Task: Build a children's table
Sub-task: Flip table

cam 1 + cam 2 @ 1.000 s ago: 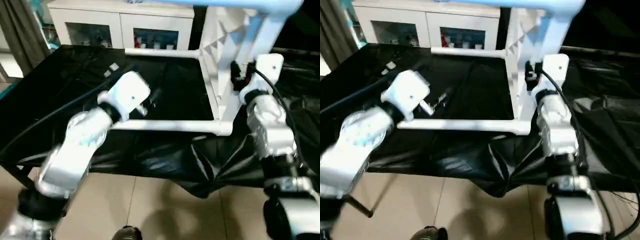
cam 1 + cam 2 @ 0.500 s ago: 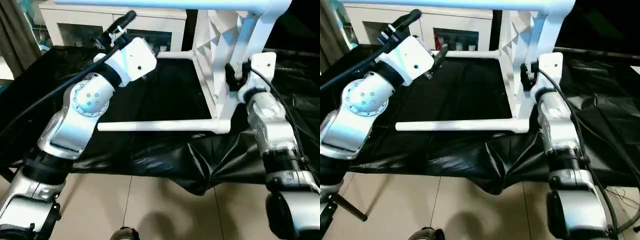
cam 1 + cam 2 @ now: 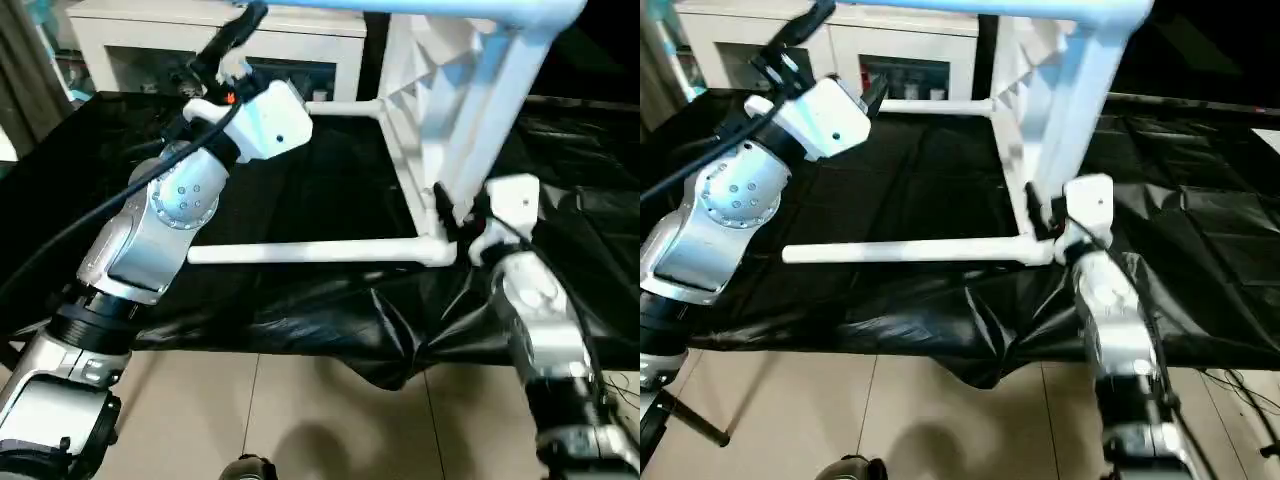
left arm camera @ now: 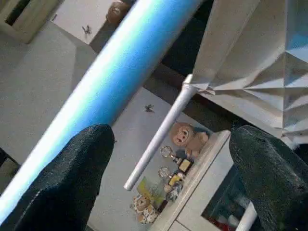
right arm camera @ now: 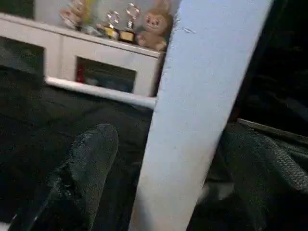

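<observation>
item: table, part built. tabletop (image 3: 425, 110) stands on edge on the black cloth (image 3: 300, 310), legs (image 3: 320, 252) jutting sideways.
left gripper (image 4: 168, 183): fingers apart, raised near the top leg (image 4: 120, 82), holding nothing.
right gripper (image 5: 159, 163): fingers apart, astride the tabletop's edge (image 5: 202, 96), not clamped.
advice: close squarely on the edge before moving; steady the tabletop against tipping.

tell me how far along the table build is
Done: legs such as the near leg are plugged into the tabletop, which lies on its side. In hand: nothing, left gripper and right gripper are open, the right around the tabletop's edge. Left: probably standing it upright.
</observation>
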Available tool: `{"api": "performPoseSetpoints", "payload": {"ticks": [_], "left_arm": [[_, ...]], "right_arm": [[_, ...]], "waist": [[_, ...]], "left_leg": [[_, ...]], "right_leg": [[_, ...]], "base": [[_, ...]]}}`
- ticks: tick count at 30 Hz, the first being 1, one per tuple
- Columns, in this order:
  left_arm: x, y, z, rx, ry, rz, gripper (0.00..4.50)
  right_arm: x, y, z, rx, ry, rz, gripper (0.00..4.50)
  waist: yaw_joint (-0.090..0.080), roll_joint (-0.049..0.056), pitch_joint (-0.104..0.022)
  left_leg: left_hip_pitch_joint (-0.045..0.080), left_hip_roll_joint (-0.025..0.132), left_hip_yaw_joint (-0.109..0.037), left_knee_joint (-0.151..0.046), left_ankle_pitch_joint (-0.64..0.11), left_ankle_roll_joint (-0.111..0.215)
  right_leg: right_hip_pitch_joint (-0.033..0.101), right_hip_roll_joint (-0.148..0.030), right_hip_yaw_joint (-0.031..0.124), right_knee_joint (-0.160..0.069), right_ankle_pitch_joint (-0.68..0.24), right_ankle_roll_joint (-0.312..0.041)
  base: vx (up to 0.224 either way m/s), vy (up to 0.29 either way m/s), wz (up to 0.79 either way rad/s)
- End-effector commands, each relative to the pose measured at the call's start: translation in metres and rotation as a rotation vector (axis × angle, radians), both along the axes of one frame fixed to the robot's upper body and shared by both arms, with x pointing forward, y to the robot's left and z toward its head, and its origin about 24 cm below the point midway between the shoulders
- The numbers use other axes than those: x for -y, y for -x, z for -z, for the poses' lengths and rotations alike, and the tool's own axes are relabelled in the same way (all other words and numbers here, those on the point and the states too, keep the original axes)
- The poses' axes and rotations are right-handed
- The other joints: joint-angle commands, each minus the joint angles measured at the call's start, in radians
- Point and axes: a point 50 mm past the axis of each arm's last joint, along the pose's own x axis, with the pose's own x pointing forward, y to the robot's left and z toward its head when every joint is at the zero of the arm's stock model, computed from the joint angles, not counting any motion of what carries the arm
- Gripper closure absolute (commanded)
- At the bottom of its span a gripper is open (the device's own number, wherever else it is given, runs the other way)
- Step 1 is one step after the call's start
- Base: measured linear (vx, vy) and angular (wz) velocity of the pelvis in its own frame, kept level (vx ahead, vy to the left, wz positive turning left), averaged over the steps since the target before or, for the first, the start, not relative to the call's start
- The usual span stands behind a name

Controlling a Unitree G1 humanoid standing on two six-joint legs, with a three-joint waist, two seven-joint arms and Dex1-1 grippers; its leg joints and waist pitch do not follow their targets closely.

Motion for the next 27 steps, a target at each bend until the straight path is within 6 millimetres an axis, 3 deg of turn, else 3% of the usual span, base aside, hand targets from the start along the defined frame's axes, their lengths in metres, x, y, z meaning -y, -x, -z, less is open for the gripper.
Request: {"api": "performPoseSetpoints", "payload": {"ticks": [1, 6, 9, 10, 13, 16, 21, 25, 26, 27], "left_arm": [[0.002, -0.001, -0.011, 0.061, 0.004, 0.011, 0.13], [0.002, -0.003, -0.016, 0.1, 0.019, 0.015, 0.13], [0.003, -0.001, -0.02, 0.151, -0.001, 0.021, 0.13], [0.003, 0.001, -0.021, 0.165, -0.007, 0.025, 0.13], [0.005, 0.004, -0.021, 0.197, -0.021, 0.049, 0.13], [0.009, 0.0, 0.0, 0.072, -0.079, 0.089, 0.13], [0.006, -0.002, 0.012, 0.045, -0.087, 0.058, 0.13], [-0.001, 0.0, -0.005, 0.179, -0.022, -0.004, 0.13], [-0.001, 0.004, -0.02, 0.283, -0.002, -0.013, 0.13], [-0.001, 0.005, -0.024, 0.314, 0.002, -0.008, 0.13]], "right_arm": [[-0.01, 0.004, -0.01, 0.081, -0.012, -0.073, 0.74], [-0.012, 0.012, -0.015, 0.143, -0.024, -0.088, 0.74], [-0.018, 0.018, -0.015, 0.165, -0.016, -0.133, 0.74], [-0.021, 0.019, -0.014, 0.162, -0.012, -0.152, 0.74], [-0.026, 0.023, -0.01, 0.156, 0.001, -0.193, 0.74], [-0.032, 0.024, -0.003, 0.111, 0.008, -0.232, 0.74], [-0.037, 0.025, 0.0, 0.095, 0.035, -0.269, 0.74], [-0.039, 0.026, 0.0, 0.101, 0.031, -0.275, 0.74], [-0.039, 0.026, -0.001, 0.101, 0.025, -0.276, 0.74], [-0.04, 0.026, -0.001, 0.102, 0.024, -0.278, 0.74]], "waist": [[-0.005, -0.002, -0.078], [-0.002, -0.003, -0.077], [-0.003, -0.014, -0.074], [-0.002, -0.009, -0.074], [-0.003, -0.012, -0.074], [-0.002, -0.013, -0.073], [-0.006, -0.013, -0.071], [-0.006, -0.013, -0.072], [-0.008, -0.022, -0.069], [-0.008, -0.017, -0.068]], "left_leg": [[0.067, 0.044, -0.047, -0.082, -0.534, -0.104], [0.072, 0.044, -0.045, -0.081, -0.541, -0.097], [0.069, 0.045, -0.045, -0.081, -0.547, -0.09], [0.069, 0.046, -0.047, -0.082, -0.542, -0.088], [0.067, 0.045, -0.046, -0.083, -0.538, -0.085], [0.072, 0.044, -0.045, -0.08, -0.554, -0.083], [0.071, 0.045, -0.048, -0.083, -0.575, -0.095], [0.078, 0.046, -0.049, -0.082, -0.601, -0.103], [0.078, 0.046, -0.049, -0.082, -0.609, -0.102], [0.079, 0.046, -0.051, -0.081, -0.619, -0.104]], "right_leg": [[-0.002, -0.041, 0.01, -0.098, -0.333, -0.132], [-0.009, -0.04, 0.012, -0.1, -0.335, -0.138], [-0.009, -0.04, 0.012, -0.104, -0.353, -0.126], [-0.008, -0.04, 0.012, -0.102, -0.348, -0.128], [-0.008, -0.039, 0.012, -0.101, -0.328, -0.132], [-0.013, -0.041, 0.013, -0.106, -0.359, -0.133], [-0.014, -0.041, 0.013, -0.104, -0.378, -0.129], [-0.02, -0.039, 0.012, -0.106, -0.388, -0.128], [-0.02, -0.039, 0.011, -0.108, -0.394, -0.127], [-0.02, -0.04, 0.01, -0.11, -0.414, -0.12]], "base": [[0.0, 0.0, 0.0], [0.0, 0.0, 0.0], [0.0, 0.0, 0.0], [0.0, 0.0, 0.0], [0.0, 0.0, 0.0], [0.0, 0.0, 0.0], [0.0, 0.0, 0.0], [0.0, 0.0, 0.0], [0.0, 0.0, 0.0], [0.0, 0.0, 0.0]]}}
